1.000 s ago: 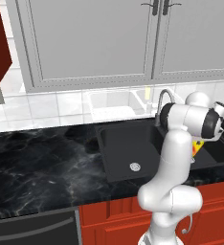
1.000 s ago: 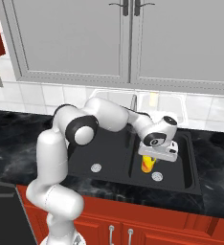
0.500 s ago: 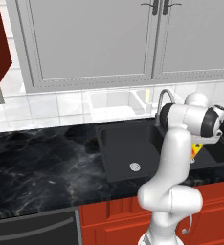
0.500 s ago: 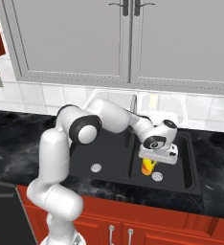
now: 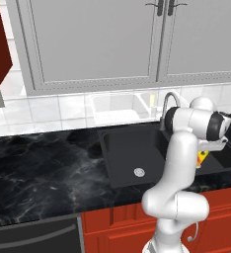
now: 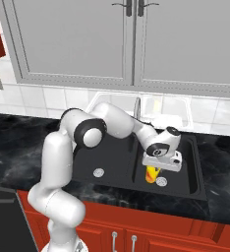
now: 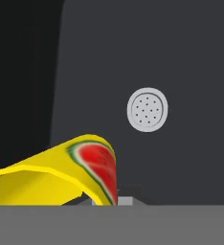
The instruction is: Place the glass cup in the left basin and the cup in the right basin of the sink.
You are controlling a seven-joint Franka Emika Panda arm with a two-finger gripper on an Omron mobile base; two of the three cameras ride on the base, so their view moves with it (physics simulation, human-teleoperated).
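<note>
Grey wall cabinets (image 5: 137, 44) with dark handles hang above a white tiled wall (image 5: 43, 111). The black marble bench (image 5: 43, 168) stretches wide, and red lower cabinets (image 6: 151, 236) stand below it. The light is even.

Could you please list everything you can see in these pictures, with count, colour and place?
cup: one, yellow with a watermelon mark, held low over the right basin.
sink: one, matte black, two bowls, set in the counter.
drains: two, silver, one in each bowl.
faucet: one, chrome, behind the sink.
counter: one, black marble.
wall cabinets: grey, above.
base cabinets: red, below.
arm: one, white.
gripper: one, shut on the cup.
</note>
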